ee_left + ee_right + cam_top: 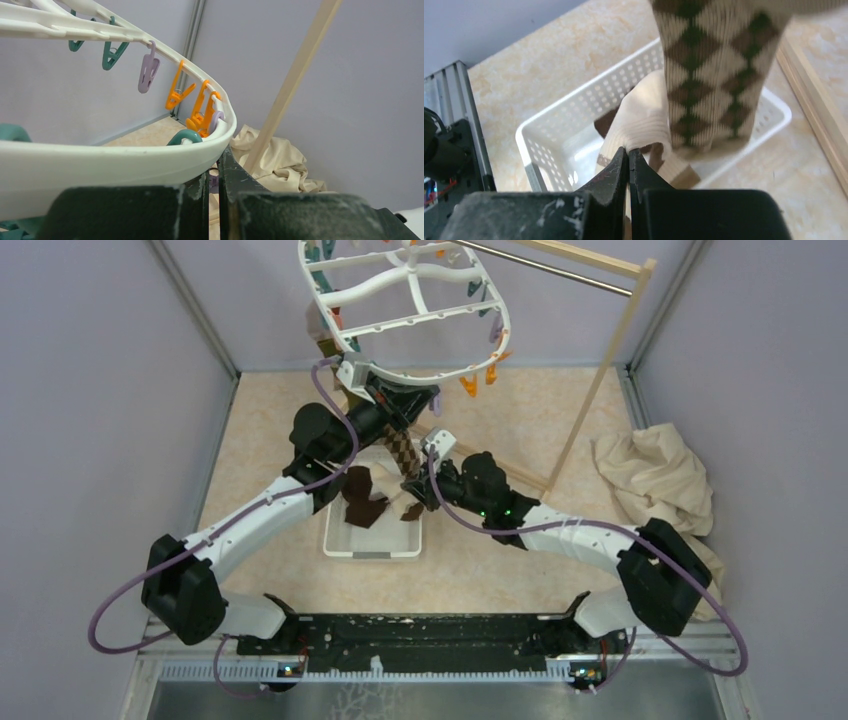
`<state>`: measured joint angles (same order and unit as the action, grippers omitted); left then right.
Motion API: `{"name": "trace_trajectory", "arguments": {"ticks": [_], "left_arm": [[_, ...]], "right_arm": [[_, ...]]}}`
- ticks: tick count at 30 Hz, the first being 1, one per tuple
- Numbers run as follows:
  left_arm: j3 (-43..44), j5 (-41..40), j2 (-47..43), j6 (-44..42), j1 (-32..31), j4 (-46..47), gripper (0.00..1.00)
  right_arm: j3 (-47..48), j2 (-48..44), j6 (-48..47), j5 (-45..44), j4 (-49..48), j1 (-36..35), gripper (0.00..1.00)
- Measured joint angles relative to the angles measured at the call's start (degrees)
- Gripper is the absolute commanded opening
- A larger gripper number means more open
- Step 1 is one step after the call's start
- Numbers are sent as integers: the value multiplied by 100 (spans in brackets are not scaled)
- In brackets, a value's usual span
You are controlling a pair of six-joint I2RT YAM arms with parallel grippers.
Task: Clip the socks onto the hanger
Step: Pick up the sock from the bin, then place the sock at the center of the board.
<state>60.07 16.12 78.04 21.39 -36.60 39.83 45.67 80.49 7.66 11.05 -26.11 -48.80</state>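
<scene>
Right gripper (629, 152) fills the bottom of its wrist view, fingers clenched tip to tip over the white basket (574, 107); the tips seem to nip the edge of a cream sock (641, 117) on the basket's heap, though how much fabric sits between them is hidden; dark brown socks (362, 502) lie in the same basket. Argyle sock (709, 75) hangs straight down just beyond, lower end over the basket; its top end is hidden behind the left arm, so cannot tell whether a peg has it.

Left gripper (214, 165) is clenched too, just under the near rim of the hanger (100, 165); whether anything is pinched there cannot be told. Orange pegs (179, 92) hang free along the rim beyond it.

Judged step: lift the cream sock out and carry it up to a peg. To do it well:
- raise slowly and check that fabric comes up with the fingers; a thin edge bite may slip;
- pull up clear of the argyle sock so as not to drag it;
- present a flat edge of the sock to a free orange peg;
- hold the hanger from swinging while the peg is worked.
</scene>
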Motion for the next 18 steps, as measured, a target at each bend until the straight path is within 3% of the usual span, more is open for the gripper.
{"name": "trace_trajectory", "arguments": {"ticks": [6, 11, 18], "left_arm": [[22, -2, 31, -13, 0, -2, 0], [22, -4, 55, -26, 7, -2, 0], [22, -2, 116, -22, 13, 4, 0]], "right_arm": [[-984, -826, 170, -33, 308, 70, 0], [-2006, -2068, 614, -122, 461, 70, 0], [-2072, -3370, 704, -485, 973, 70, 0]]}}
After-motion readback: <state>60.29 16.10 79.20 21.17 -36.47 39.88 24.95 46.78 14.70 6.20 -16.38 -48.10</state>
